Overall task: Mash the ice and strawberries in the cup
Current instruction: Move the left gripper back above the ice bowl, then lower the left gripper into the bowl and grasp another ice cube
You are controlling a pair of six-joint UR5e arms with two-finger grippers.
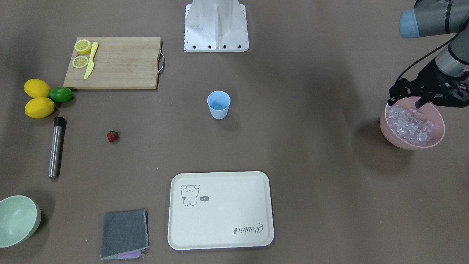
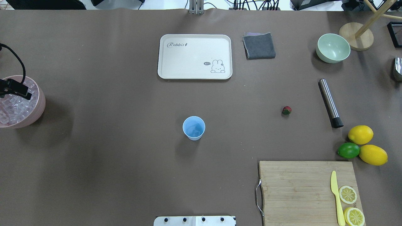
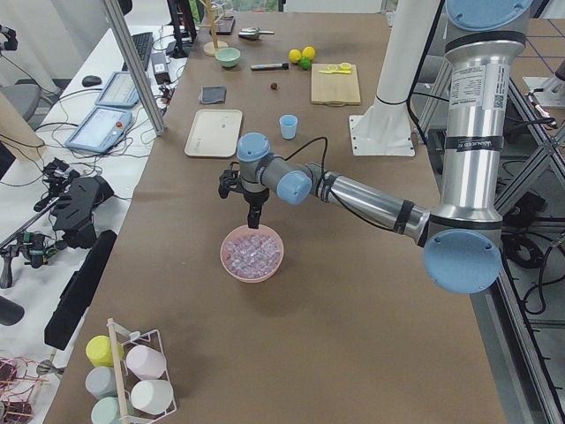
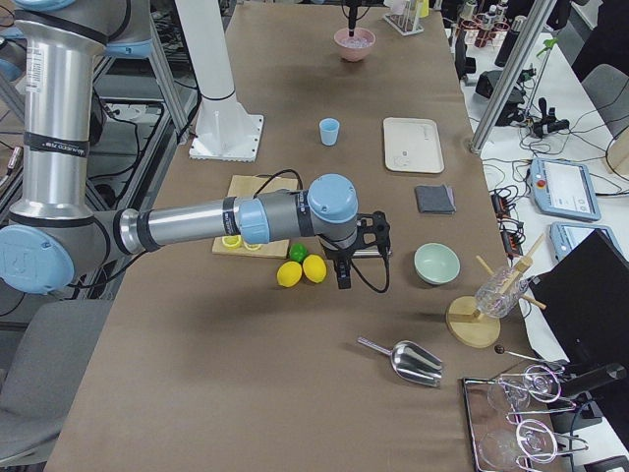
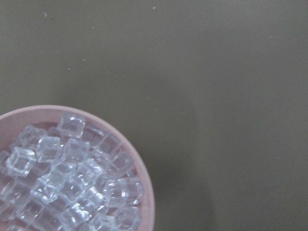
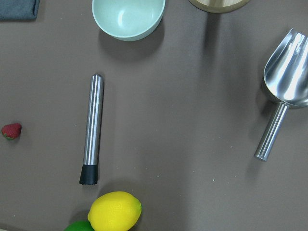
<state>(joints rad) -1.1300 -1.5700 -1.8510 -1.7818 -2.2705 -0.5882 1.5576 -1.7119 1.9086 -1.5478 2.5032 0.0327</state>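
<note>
The light blue cup stands upright mid-table, also in the overhead view, with a faint glassy glint at its bottom. The ice fills a pink bowl at the robot's far left; it also shows in the left wrist view. My left gripper hangs open just above the bowl's rim, nothing visibly between its fingers. The strawberry lies alone on the table, also in the right wrist view. My right gripper hovers over the table beside the lemons; it is open.
A steel muddler lies near the strawberry. Two lemons and a lime sit by a wooden cutting board with lemon halves and a yellow knife. A cream tray, grey cloth, pale green bowl and metal scoop are also here.
</note>
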